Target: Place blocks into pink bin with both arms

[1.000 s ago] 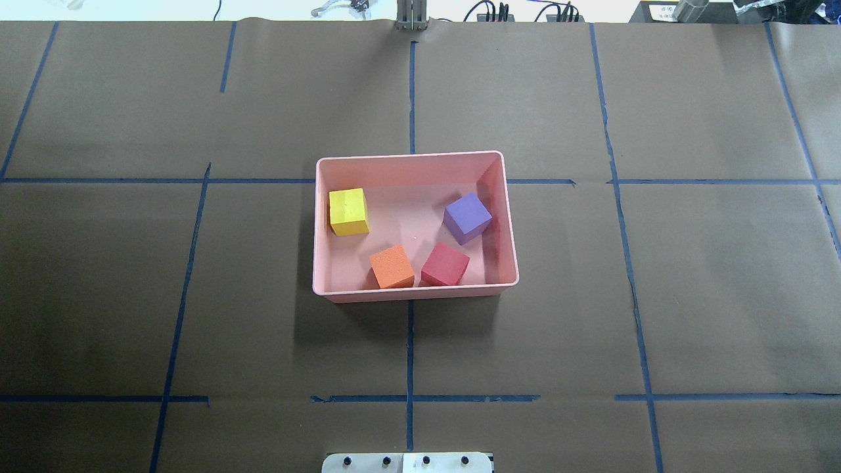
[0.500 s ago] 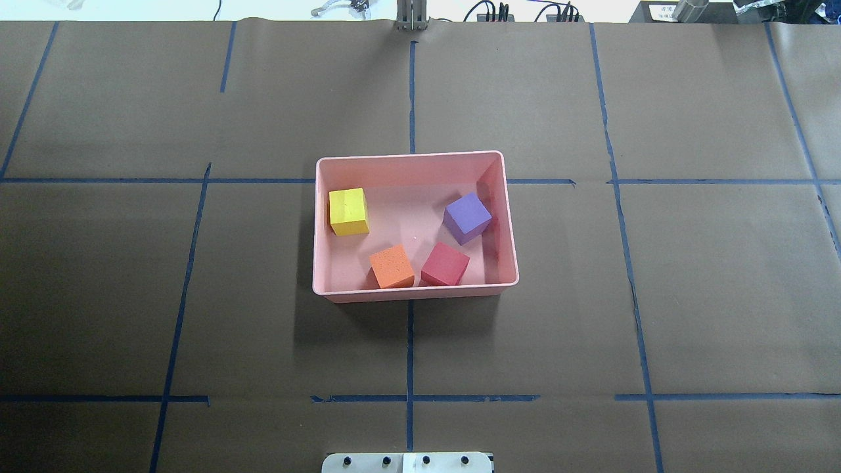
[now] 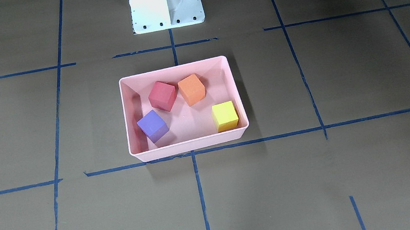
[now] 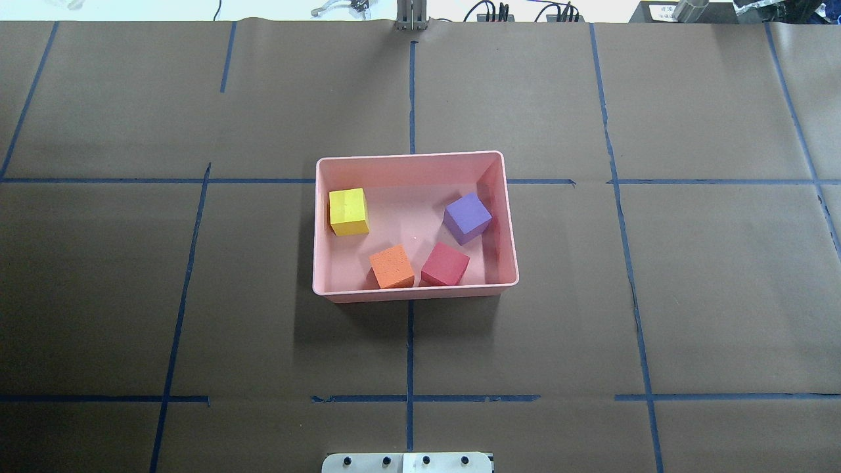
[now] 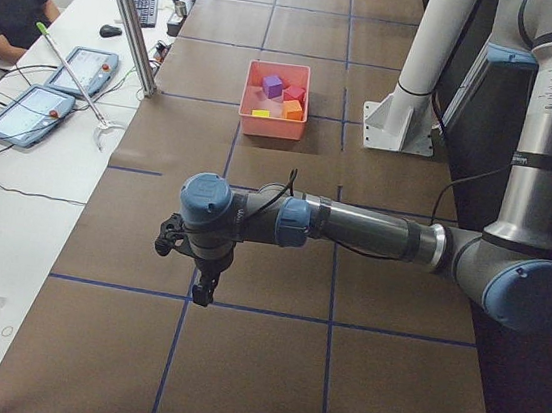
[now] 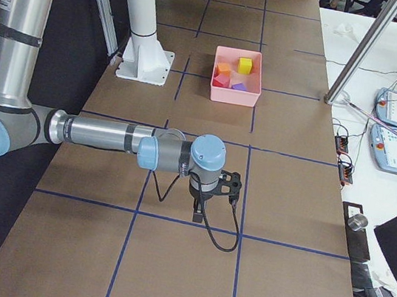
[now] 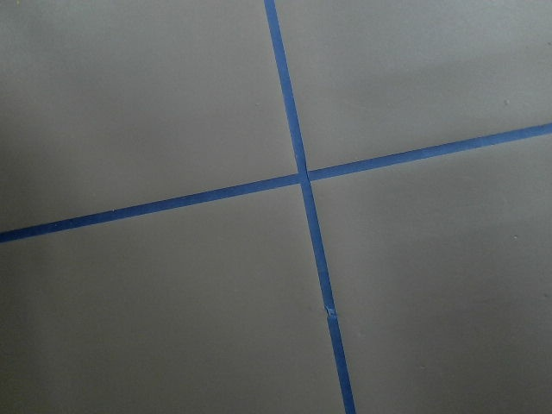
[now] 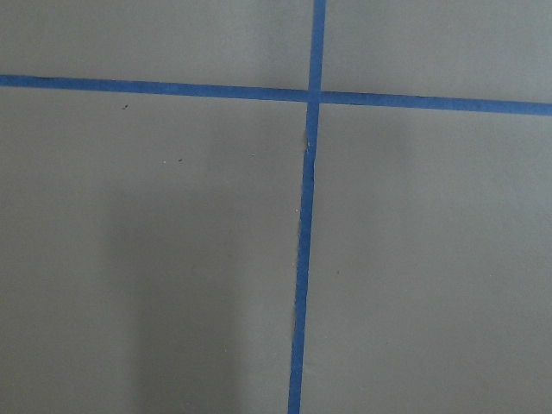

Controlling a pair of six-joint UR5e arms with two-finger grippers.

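The pink bin (image 4: 410, 156) sits at the table's middle and also shows in the front view (image 3: 172, 67). All four blocks lie inside it: yellow-green (image 4: 348, 210), purple (image 4: 467, 217), orange (image 4: 391, 266) and red (image 4: 445, 263). In the front view they are red (image 3: 162, 95), orange (image 3: 191, 89), purple (image 3: 152, 125) and yellow-green (image 3: 225, 115). My left gripper (image 5: 203, 293) hangs over bare table far from the bin, at the table's left end. My right gripper (image 6: 197, 210) hangs likewise at the right end. Both show only in the side views, so I cannot tell whether they are open or shut.
The white pedestal base (image 3: 165, 1) stands on the robot's side of the bin. A side desk with tablets (image 5: 41, 107) and a metal pole (image 5: 128, 17) lies beyond the table's far edge. Blue tape lines cross the brown table cover.
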